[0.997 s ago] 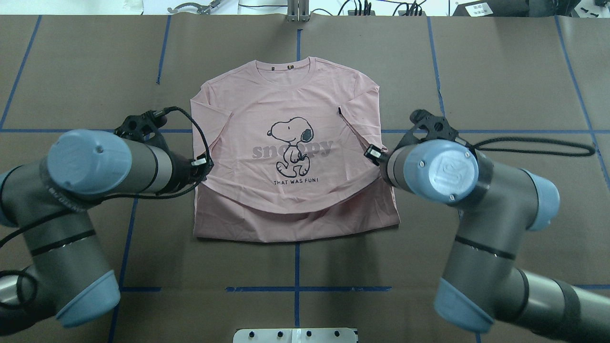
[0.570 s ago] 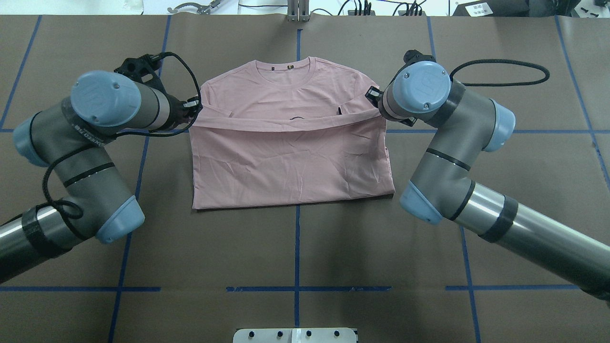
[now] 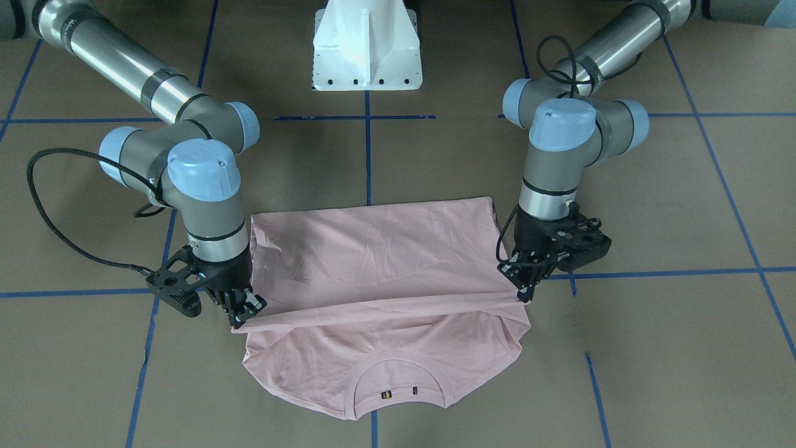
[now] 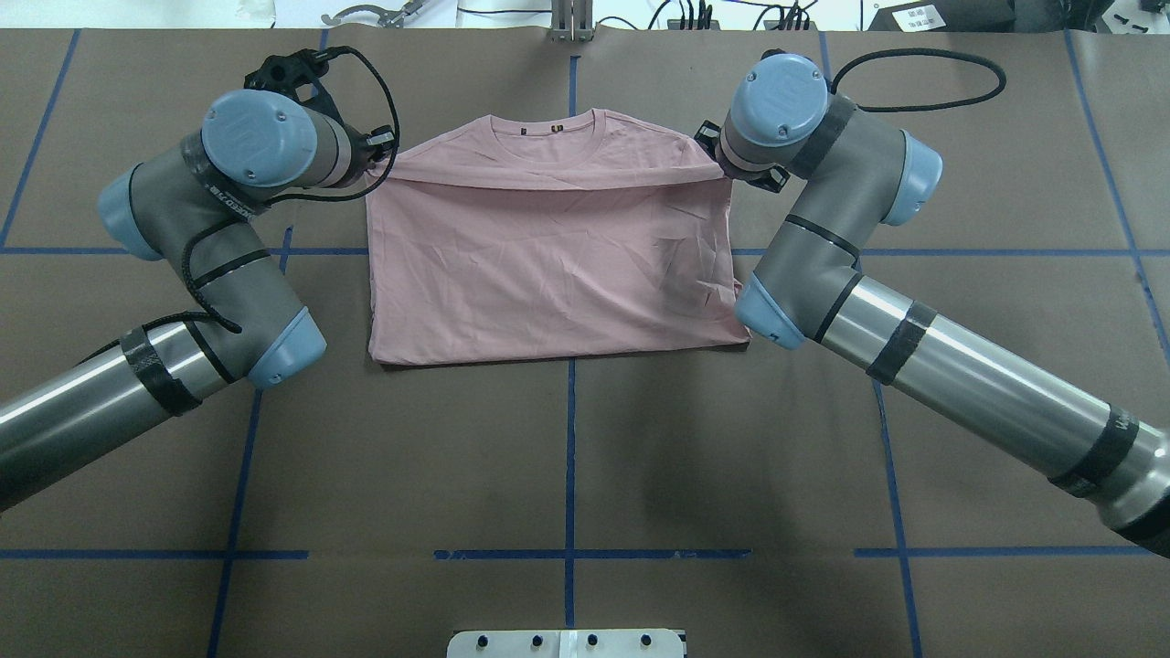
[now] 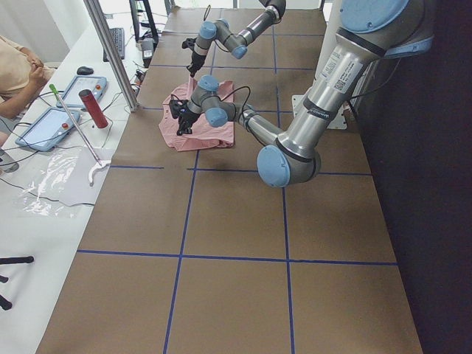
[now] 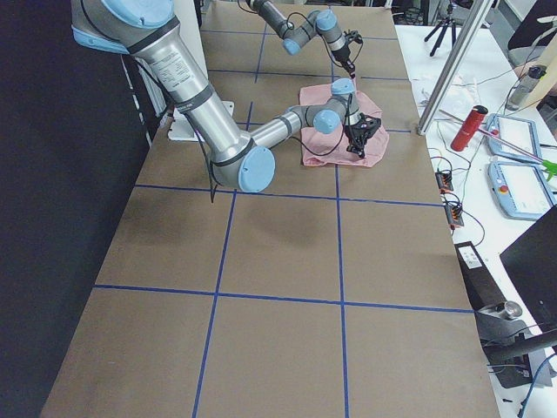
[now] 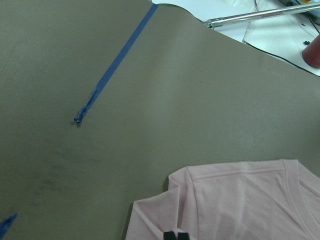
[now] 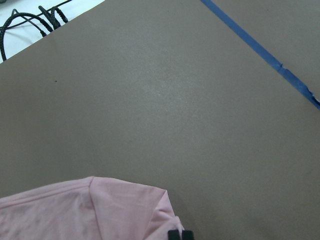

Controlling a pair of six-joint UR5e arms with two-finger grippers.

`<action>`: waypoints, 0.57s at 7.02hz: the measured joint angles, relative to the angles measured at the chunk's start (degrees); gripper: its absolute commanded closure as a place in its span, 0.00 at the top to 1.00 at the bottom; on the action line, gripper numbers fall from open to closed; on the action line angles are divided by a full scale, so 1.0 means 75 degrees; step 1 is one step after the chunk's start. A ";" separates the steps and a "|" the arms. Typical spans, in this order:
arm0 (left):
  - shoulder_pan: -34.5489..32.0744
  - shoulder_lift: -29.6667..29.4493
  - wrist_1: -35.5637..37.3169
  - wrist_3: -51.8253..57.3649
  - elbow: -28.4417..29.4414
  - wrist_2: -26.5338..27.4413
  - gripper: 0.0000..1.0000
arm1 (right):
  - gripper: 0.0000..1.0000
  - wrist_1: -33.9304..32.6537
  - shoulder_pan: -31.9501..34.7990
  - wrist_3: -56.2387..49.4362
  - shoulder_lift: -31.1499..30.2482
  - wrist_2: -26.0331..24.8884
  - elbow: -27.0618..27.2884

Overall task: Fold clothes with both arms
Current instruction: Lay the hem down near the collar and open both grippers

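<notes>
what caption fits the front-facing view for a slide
Mid-fold: left end effector and right end effector hold the pink T-shirt's folded edge just short of its collar.

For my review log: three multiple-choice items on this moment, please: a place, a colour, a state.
1. Relative to the white metal pedestal base, the pale pink cotton T-shirt has its collar: A. beside it; B. on the far side; C. off the table.
2. Tape lines on the brown table cover: A. red; B. blue; C. yellow.
3. Black left gripper and black right gripper: A. both open; B. one shut; C. both shut on the T-shirt's folded edge.
B: collar lies opposite the base. B: lines are blue. C: jaws pinch the raised edge.
</notes>
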 measured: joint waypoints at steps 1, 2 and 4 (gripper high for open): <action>-0.0005 -0.0081 -0.0288 0.0048 0.0292 0.0043 0.00 | 0.00 0.0052 0.0003 -0.0014 0.0097 -0.0009 -0.0225; -0.0009 -0.0164 -0.0646 0.0065 0.0610 0.0058 0.00 | 0.00 0.0215 0.0007 -0.0024 0.0140 -0.0022 -0.0422; -0.0004 -0.0251 -0.1045 0.0069 0.1033 0.0065 0.04 | 0.00 0.0472 0.0007 -0.0027 0.0172 -0.0030 -0.0573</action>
